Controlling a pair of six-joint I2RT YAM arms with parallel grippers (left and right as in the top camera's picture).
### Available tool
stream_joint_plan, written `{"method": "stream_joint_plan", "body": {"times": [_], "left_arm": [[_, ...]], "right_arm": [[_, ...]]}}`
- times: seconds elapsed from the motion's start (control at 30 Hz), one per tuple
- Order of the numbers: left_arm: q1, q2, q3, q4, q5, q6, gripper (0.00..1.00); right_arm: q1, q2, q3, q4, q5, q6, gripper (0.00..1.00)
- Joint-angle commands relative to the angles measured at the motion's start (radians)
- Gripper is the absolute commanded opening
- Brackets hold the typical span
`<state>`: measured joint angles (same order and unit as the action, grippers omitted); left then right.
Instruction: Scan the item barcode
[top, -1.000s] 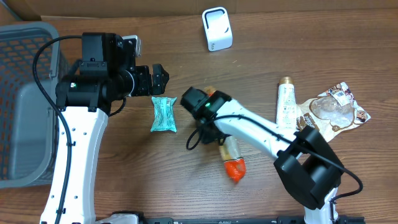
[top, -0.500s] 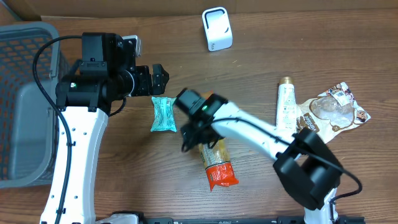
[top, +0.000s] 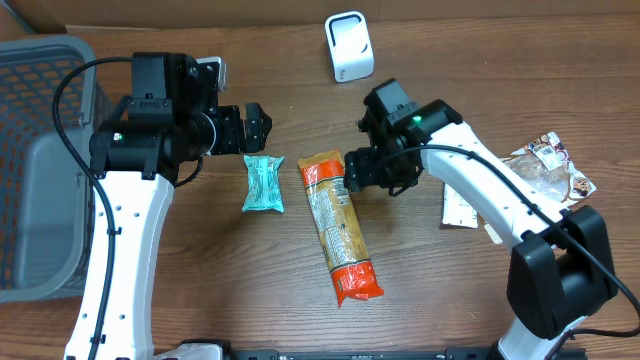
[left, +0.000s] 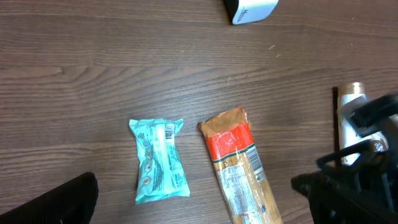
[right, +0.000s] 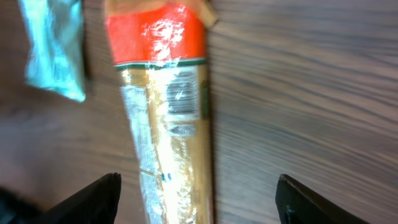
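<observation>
A long orange-and-gold pasta packet (top: 335, 225) lies flat on the wooden table, red ends at top and bottom. In the right wrist view its printed barcode (right: 182, 93) faces up on the packet (right: 168, 118). My right gripper (top: 352, 170) hovers open just right of the packet's upper end; in its own view (right: 199, 202) the packet runs under the left half of the gap, held by nothing. The white scanner (top: 349, 47) stands at the back. My left gripper (top: 258, 125) is open above a teal packet (top: 263, 184), with nothing in it (left: 199, 208).
A grey basket (top: 40, 160) fills the left edge. A cream tube (top: 458, 195) lies partly under my right arm, and a brown snack bag (top: 545, 170) lies at the far right. The teal packet (left: 160, 162) sits just left of the pasta packet (left: 239, 168).
My right gripper opened and let the pasta packet go; the packet swung round to lie flat on the table. The right arm drew back up and to the right. The left arm stayed still.
</observation>
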<state>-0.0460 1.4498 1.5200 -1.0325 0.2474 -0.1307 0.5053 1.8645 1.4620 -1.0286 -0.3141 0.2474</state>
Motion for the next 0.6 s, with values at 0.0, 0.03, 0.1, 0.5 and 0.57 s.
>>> {"method": "stream_joint_plan", "body": {"times": [0.0,0.03,0.1,0.5,0.57], "left_arm": [[-0.007,0.003,0.005,0.000,0.005,0.015,0.99],[-0.007,0.003,0.005,0.000,0.005,0.015,1.00],[-0.007,0.003,0.005,0.000,0.005,0.015,0.99],[-0.007,0.003,0.005,0.000,0.005,0.015,1.00],[-0.007,0.003,0.005,0.000,0.005,0.015,1.00]], "right_arm": [[0.000,-0.005,-0.114,0.052,-0.164,-0.089,0.80],[0.004,-0.005,-0.145,0.079,-0.183,-0.089,0.80],[0.004,-0.005,-0.204,0.134,-0.214,-0.087,0.80],[0.037,-0.005,-0.431,0.415,-0.294,0.055,0.73],[0.040,-0.005,-0.454,0.473,-0.293,0.115,0.66]]}}
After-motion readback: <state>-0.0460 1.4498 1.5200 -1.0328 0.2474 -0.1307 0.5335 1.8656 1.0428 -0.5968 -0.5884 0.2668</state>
